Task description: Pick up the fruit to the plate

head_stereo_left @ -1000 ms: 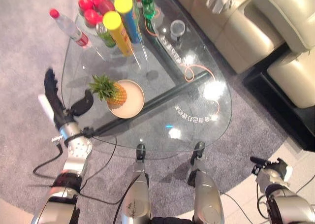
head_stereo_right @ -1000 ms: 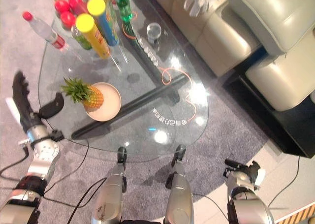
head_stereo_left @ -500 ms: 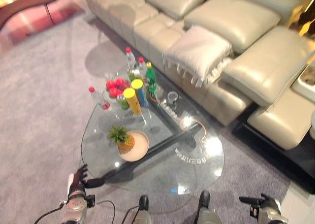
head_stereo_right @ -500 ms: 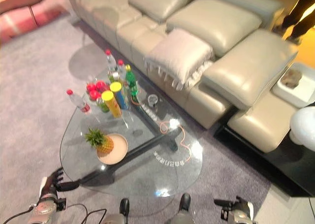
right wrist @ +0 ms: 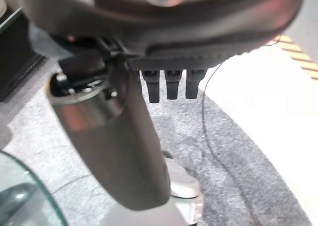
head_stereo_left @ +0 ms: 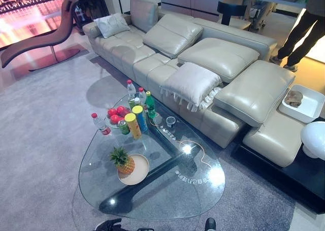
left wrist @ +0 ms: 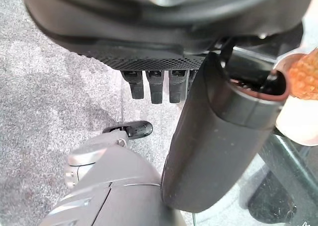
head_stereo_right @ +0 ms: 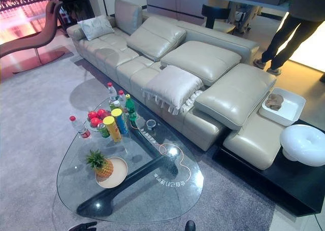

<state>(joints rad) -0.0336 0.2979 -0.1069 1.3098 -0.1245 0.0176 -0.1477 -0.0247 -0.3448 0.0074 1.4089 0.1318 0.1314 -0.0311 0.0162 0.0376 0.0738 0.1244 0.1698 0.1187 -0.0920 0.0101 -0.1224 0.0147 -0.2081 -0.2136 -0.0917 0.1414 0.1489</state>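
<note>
Withdrawn: left hand [head_stereo_left: 108,225], now cut off at table's [head_stereo_left: 203,190] 6 o'clock edge, fingers [left wrist: 149,84] straight, empty. Right hand [right wrist: 169,84]: likewise slack, empty. Pineapple [head_stereo_left: 123,161]: leaning on plate [head_stereo_left: 139,172], green crown, orange body.

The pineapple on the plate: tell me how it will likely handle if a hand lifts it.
The pineapple is probably stiff and fairly heavy. Its rough skin should grip well, though the spiky crown looks awkward to hold. It leans on the plate, so it may tip or roll when nudged.

Beige sofa [head_stereo_left: 203,63] on grey carpet [head_stereo_left: 45,119]; glass table [head_stereo_left: 167,190].
</note>
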